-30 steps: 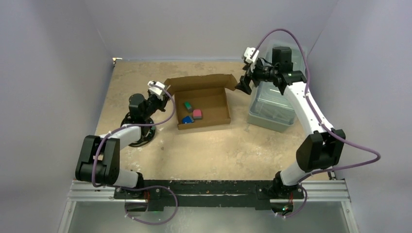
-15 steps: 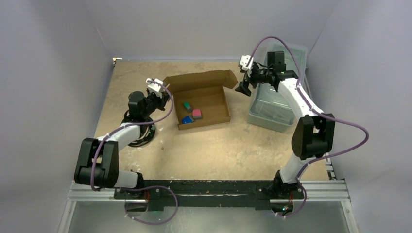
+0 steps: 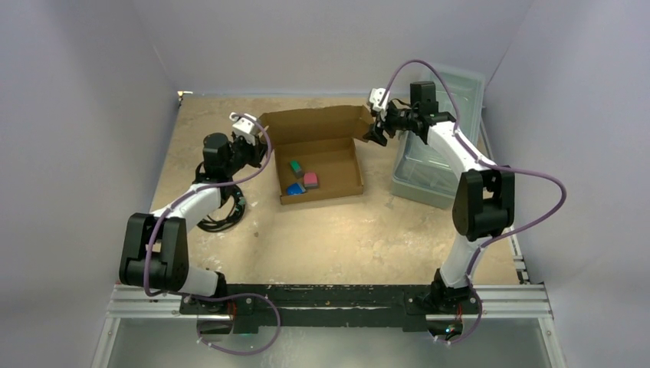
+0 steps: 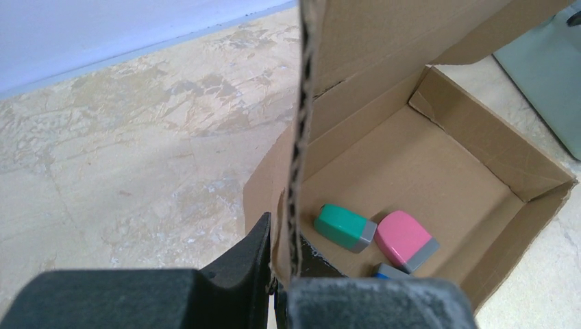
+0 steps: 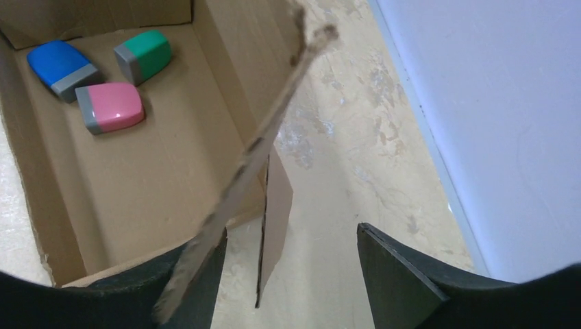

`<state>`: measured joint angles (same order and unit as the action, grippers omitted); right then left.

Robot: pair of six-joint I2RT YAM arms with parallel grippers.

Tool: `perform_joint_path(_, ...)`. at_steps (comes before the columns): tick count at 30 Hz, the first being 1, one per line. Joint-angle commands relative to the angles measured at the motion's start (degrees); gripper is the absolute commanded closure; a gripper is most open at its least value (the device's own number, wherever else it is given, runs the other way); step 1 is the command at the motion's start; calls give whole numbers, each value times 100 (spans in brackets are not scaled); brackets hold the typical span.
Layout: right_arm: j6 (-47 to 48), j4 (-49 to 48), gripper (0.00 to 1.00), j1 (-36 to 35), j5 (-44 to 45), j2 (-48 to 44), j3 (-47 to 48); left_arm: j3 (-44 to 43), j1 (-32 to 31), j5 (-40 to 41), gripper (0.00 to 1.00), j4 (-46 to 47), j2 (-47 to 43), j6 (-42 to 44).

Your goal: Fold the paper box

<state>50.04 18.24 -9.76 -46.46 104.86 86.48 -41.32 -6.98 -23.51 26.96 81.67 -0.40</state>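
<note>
Beige table: right gripper moved in onto lid corner of paper box, fingers spread astride it; left gripper pinched opposite edge; lid-fold looked imminent.

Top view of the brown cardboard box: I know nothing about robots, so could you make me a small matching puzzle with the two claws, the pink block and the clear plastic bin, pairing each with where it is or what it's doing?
Things
1. left claw
2. right claw
3. pink rounded block with a grey end
4. clear plastic lidded bin

Places or states
A. lying inside the brown cardboard box
B. open, with the right end of the box's raised lid between its fingers
C. standing on the table, right of the box
D. shut on a cardboard edge at the box's left side

Pairs: 1-D, 2-B, 3-A, 4-C
</note>
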Motion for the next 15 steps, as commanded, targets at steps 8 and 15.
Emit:
perform_joint_path(8, -464, -729, 44, -235, 248, -189, -257, -377, 30, -194, 100, -727, 227, -709)
perform_joint_path(15, -924, -1348, 67, -595, 758, -539, -842, -395, 30, -182, 100, -730, 334, -1325)
